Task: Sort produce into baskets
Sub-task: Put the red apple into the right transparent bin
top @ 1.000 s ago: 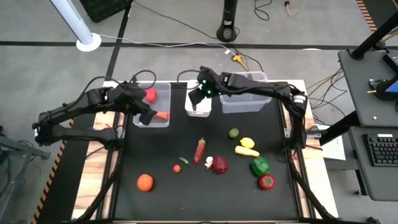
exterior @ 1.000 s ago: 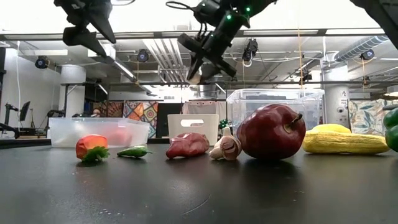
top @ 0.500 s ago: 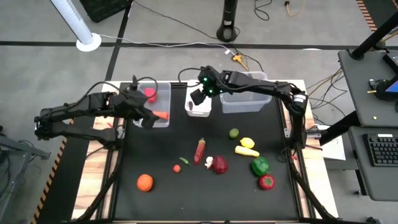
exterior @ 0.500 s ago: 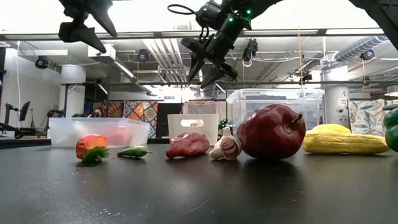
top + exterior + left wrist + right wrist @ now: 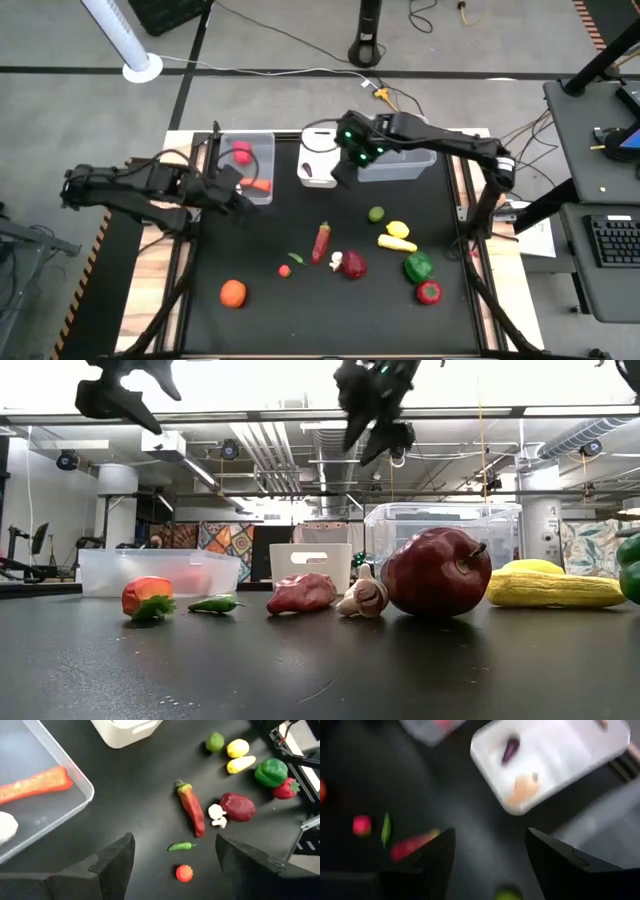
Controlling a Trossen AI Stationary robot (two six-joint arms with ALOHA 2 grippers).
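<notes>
My left gripper (image 5: 225, 190) is open and empty, in the air by the near end of the left clear tub (image 5: 246, 166), which holds an orange-red piece (image 5: 35, 785) and a red fruit (image 5: 242, 152). My right gripper (image 5: 345, 172) is open and empty, high between the white tub (image 5: 318, 166) and the right clear tub (image 5: 396, 162). The white tub holds a purple piece (image 5: 510, 750) and a pale one (image 5: 522, 790). Loose on the mat lie a long red chili (image 5: 321, 241), a green chili (image 5: 180, 846), a small tomato (image 5: 284, 270), garlic (image 5: 336, 260) and a dark red apple (image 5: 353, 265).
Farther right on the mat lie a lime (image 5: 376, 213), a lemon (image 5: 398, 229), a yellow squash (image 5: 397, 243), a green pepper (image 5: 418, 266) and a red pepper (image 5: 429, 292). An orange (image 5: 233, 292) lies alone at the near left. All three tubs stand along the far edge.
My left gripper has drawn back from over the left clear tub toward the table's near edge; the orange-red piece stays in the tub. My right gripper has gone from over the white tub toward the table's right and a little nearer.
</notes>
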